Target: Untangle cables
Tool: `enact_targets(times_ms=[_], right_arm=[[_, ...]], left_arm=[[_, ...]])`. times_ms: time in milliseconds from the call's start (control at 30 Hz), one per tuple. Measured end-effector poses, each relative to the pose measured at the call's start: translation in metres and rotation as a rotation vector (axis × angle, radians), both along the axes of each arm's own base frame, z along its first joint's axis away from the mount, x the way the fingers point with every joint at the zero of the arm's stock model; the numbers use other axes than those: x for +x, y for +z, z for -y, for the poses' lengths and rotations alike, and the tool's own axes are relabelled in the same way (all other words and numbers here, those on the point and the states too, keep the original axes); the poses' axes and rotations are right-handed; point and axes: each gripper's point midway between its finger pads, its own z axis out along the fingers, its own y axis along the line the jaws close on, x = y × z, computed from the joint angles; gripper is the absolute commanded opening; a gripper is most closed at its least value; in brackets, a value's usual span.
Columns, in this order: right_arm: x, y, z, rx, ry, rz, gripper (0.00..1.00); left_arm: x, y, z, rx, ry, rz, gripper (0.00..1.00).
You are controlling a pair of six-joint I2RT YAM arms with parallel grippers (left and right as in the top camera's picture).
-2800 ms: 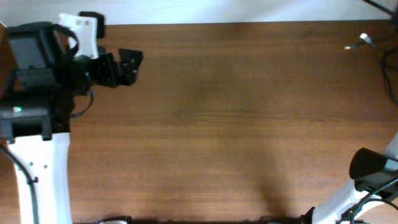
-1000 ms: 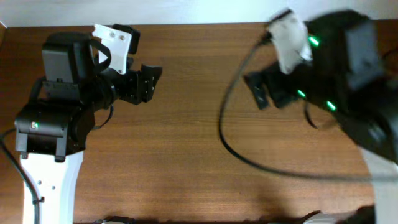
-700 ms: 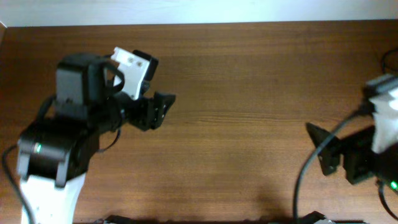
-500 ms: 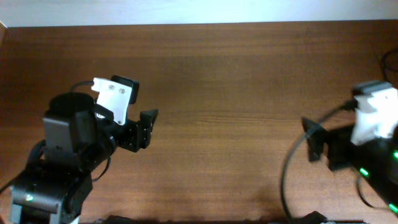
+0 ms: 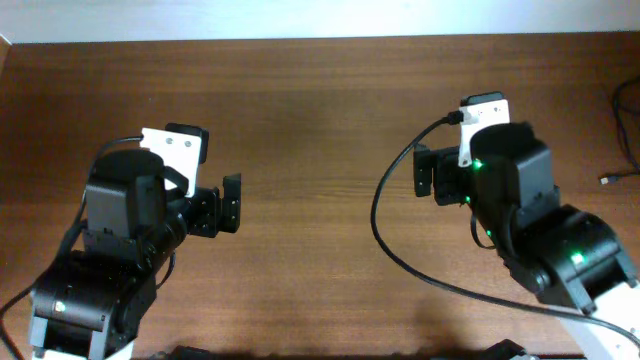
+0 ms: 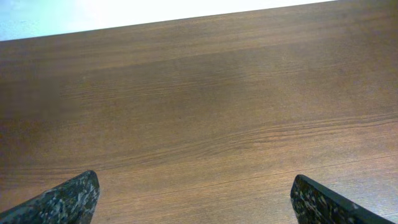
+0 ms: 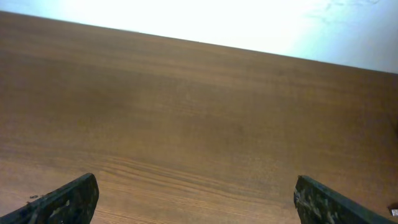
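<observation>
1. Risk, empty grasp: neither wrist view shows any cord between the fingers, only bare table (image 5: 320,110). The only candidates I can find for the cables (image 5: 628,112) are a thin black cord at the table edge and a small plug end (image 5: 606,179). Both sit off to the right of the right gripper (image 5: 428,172). If you close either hand where it hangs, it will likely catch nothing.
2. Risk, wrong cable: the arm cable (image 5: 385,235) is thick and loops wide, out to the left of the right gripper. If you swing that arm round toward the cord, the loop could drag across the table or snag. It could also be mistaken for the work.
3. Risk, unseen tangle: the cord runs out of the overhead view, so I cannot tell whether it is knotted or loose. A pull on the visible stretch might draw it off the edge.
4. Left gripper (image 6: 196,202): fingers spread wide and holding nothing. It hangs above the wood and points down and forward toward the table's back edge, well apart from the right gripper. The cord is far beyond its reach line.
5. Right gripper: fingers likewise spread wide and holding nothing. It is raised off the table and faces down and toward the table's back edge, with the cord to its right. You must judge the sideways move before any descent.
</observation>
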Motion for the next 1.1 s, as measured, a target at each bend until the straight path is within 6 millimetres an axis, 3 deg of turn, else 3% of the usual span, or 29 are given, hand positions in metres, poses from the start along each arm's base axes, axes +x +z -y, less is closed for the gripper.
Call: enact_targets(times_ms=[200, 367, 433, 467, 500, 600, 667, 733, 800, 867, 967, 1067, 1100], right_arm=[[0.019, -0.035, -0.010, -0.054, 0.000, -0.102, 0.99], [0.038, -0.082, -0.019, -0.122, -0.003, -0.227, 0.99], [0.045, -0.104, -0.022, -0.152, -0.004, -0.281, 0.99], [0.048, -0.111, -0.023, -0.162, -0.005, -0.298, 0.99], [0.051, -0.126, -0.025, -0.181, -0.004, -0.336, 0.99], [0.057, -0.166, -0.029, -0.233, -0.004, -0.434, 0.99], [0.059, -0.185, -0.029, -0.257, -0.004, -0.480, 0.99], [0.060, -0.206, -0.030, -0.283, -0.004, -0.530, 0.99], [0.060, -0.223, -0.030, -0.305, -0.003, -0.572, 0.99], [0.059, -0.226, -0.030, -0.310, -0.004, -0.581, 0.99], [0.059, -0.226, -0.030, -0.310, -0.004, -0.581, 0.99], [0.059, -0.226, -0.030, -0.310, -0.004, -0.581, 0.99], [0.059, -0.226, -0.030, -0.311, -0.004, -0.582, 0.99]], left_arm=[[0.000, 0.000, 0.000, 0.000, 0.000, 0.000, 0.99], [-0.002, -0.004, -0.006, 0.033, 0.021, -0.014, 0.99], [0.022, 0.023, -0.004, 0.007, 0.034, 0.146, 0.99], [0.035, 0.043, -0.001, -0.011, 0.032, 0.256, 0.99], [0.046, 0.076, 0.002, -0.037, 0.029, 0.421, 0.99], [0.028, 0.109, -0.003, -0.055, 0.027, 0.569, 0.99], [0.013, 0.122, -0.006, -0.060, 0.026, 0.618, 0.99], [0.011, 0.124, -0.006, -0.062, 0.026, 0.628, 0.99], [0.014, 0.120, -0.006, -0.058, 0.026, 0.613, 0.99], [0.014, 0.108, -0.006, -0.048, 0.024, 0.567, 0.99], [0.008, 0.071, -0.007, -0.013, 0.017, 0.419, 0.99], [-0.014, 0.014, -0.012, 0.046, 0.006, 0.179, 0.99], [-0.021, 0.004, -0.014, 0.058, 0.004, 0.129, 0.99]])
